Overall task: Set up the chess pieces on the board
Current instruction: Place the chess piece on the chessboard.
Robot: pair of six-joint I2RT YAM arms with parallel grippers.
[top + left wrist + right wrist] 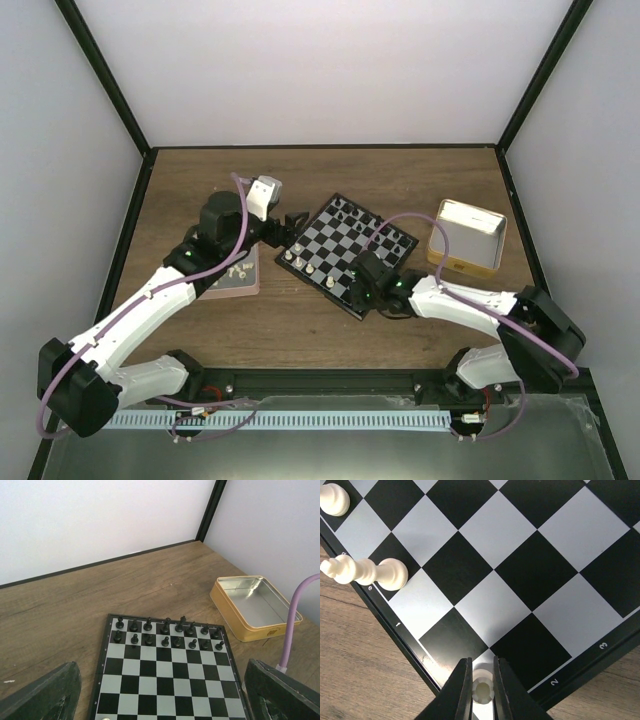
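on the brown wooden surface (330, 170) the board (345, 250) lies turned cornerwise, between a pink tray (240, 285) on its left and a tan box (468, 238) with a silvery inside on its right. the black chess pieces (167, 634) stand in two rows along the far edge of the board, as the left wrist view shows. a few cream-white pieces (302, 263) stand along the board's near-left edge, and a few more small pale pieces lie on the pink tray.

the left claw (292, 224) hangs just off the left corner of the board with its fingers (45, 695) spread wide apart and nothing between them; in its own camera they frame the near part of the board from either side.

the right claw (481, 690) is down at the board's near corner, its jaws closed on a small cream-white piece (482, 689) seen from above, sitting over a pale square by the black rim. in that same view a tall white piece (365, 571) stands on a dark square near the rim, leaning toward the left of the picture as the camera sees it, and another white piece (334, 499) sits on a dark square at the upper left. a lilac cable (400, 225) loops above the right arm over the board.
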